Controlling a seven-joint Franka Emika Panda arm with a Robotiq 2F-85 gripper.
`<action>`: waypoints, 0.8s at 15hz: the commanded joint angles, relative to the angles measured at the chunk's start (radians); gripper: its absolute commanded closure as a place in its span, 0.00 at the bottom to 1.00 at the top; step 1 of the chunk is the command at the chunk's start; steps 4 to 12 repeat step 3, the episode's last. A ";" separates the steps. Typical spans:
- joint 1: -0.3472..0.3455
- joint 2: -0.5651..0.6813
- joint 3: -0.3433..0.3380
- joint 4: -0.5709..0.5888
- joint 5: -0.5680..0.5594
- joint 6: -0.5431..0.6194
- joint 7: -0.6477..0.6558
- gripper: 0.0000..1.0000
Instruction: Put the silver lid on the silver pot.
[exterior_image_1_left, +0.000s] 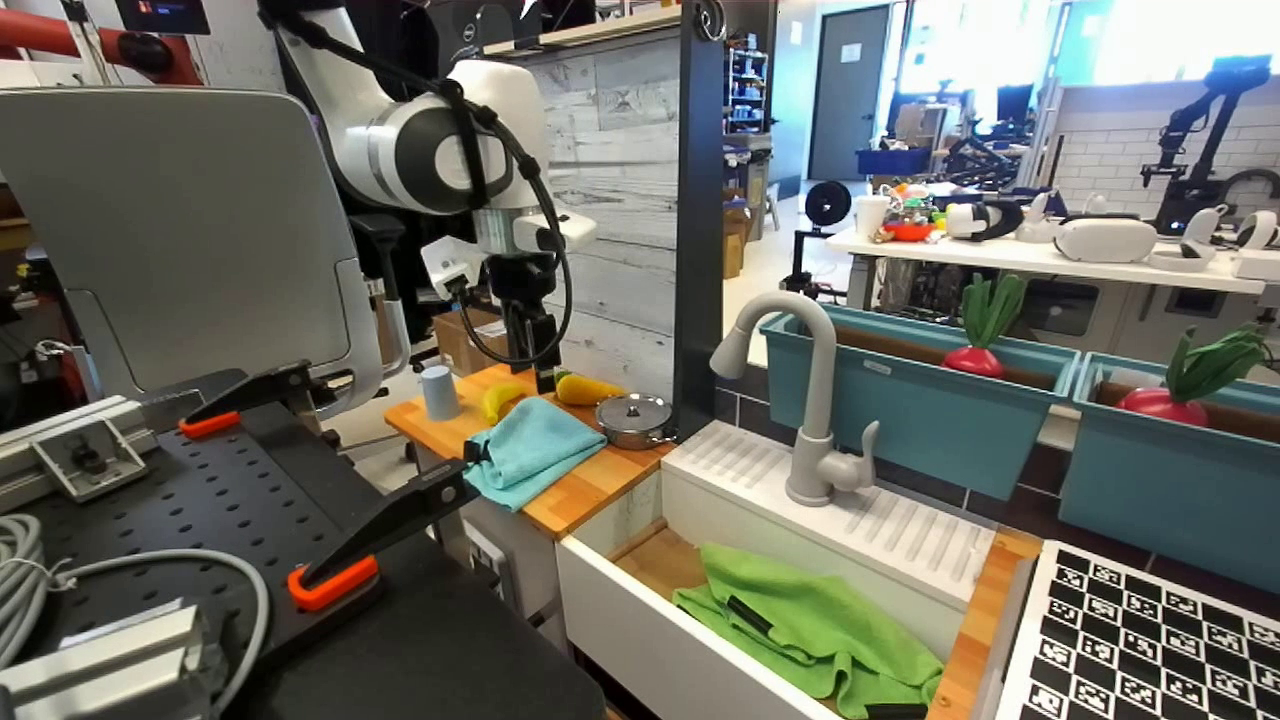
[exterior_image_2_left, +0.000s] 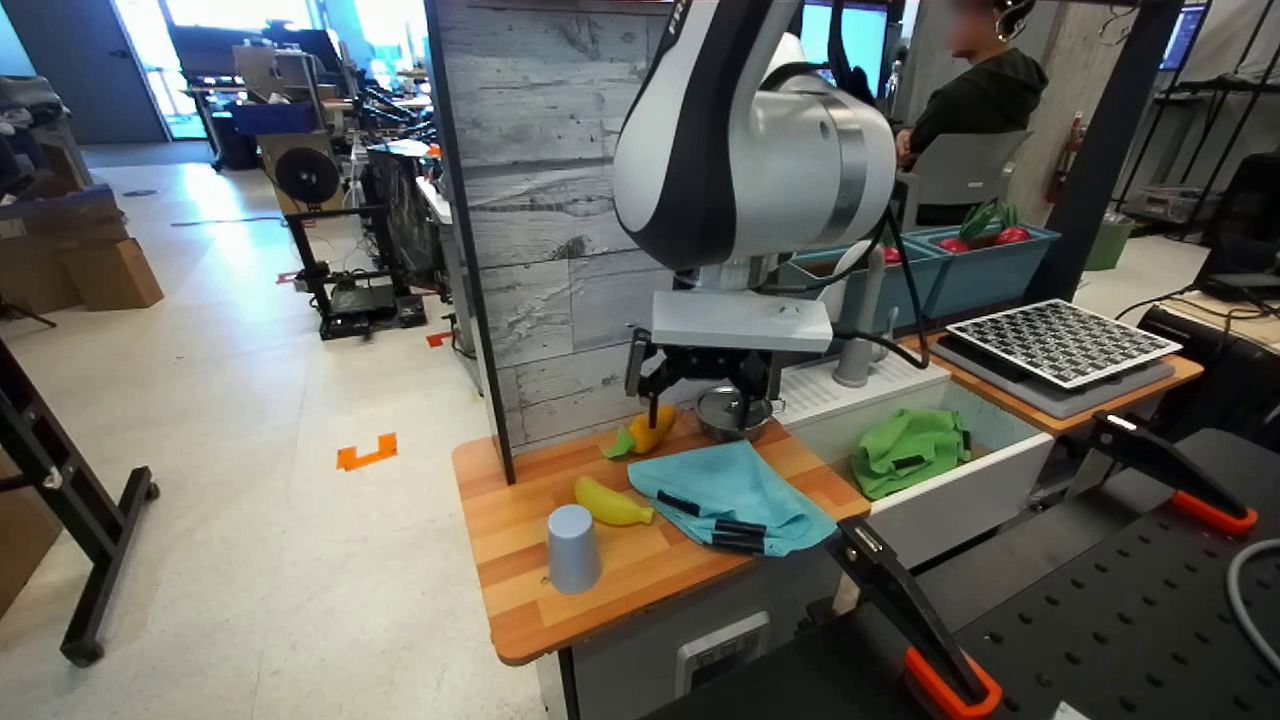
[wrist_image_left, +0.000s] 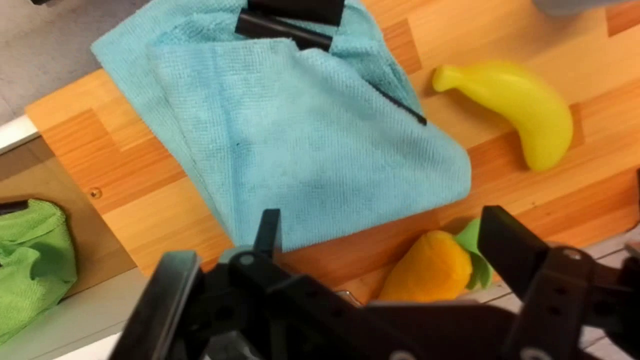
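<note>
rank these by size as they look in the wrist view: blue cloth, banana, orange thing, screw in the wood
1. Blue cloth, largest even cut off by the picture's top
2. Banana and orange thing: not ranked, since the latter is partly hidden
3. Screw

Wooden counter (exterior_image_2_left: 515, 545): patterned in lighter and darker blocks.
Grey-blue cup (exterior_image_2_left: 573, 552): upside down near a rounded corner.
Teal cloth (wrist_image_left: 310, 145): folded, spread across the wood and past one edge.
Yellow banana (wrist_image_left: 520, 95): lying between cup and cloth, apart from both.
Silver pot (exterior_image_1_left: 630, 437): standing toward the far edge, apparently flat on the wood.
Orange produce (wrist_image_left: 430, 267): lying beside the pot, leafy end turned away.
</note>
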 joint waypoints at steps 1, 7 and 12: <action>0.006 -0.007 -0.001 -0.010 -0.003 0.001 -0.001 0.00; 0.005 -0.014 -0.004 -0.018 -0.006 0.002 -0.007 0.00; 0.005 -0.014 -0.004 -0.018 -0.006 0.002 -0.007 0.00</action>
